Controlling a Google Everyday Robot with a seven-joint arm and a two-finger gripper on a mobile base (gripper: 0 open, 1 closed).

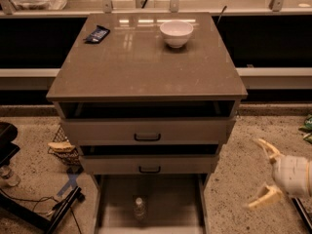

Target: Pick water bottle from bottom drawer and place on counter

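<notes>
The water bottle (140,207), small and clear with a white cap, stands upright on the floor of the open bottom drawer (170,199), near its front. The counter (141,67) is the glossy grey-brown slab on top of the cabinet. My gripper (261,172) hangs at the lower right, beside the cabinet and to the right of the bottom drawer, well apart from the bottle. Its two pale fingers are spread apart and hold nothing.
A white bowl (176,33) and a dark snack packet (97,33) lie at the back of the counter. Two shallower drawers with black handles (147,137) sit above the bottom drawer. A wire basket (62,147) and dark equipment (29,213) lie on the floor at left.
</notes>
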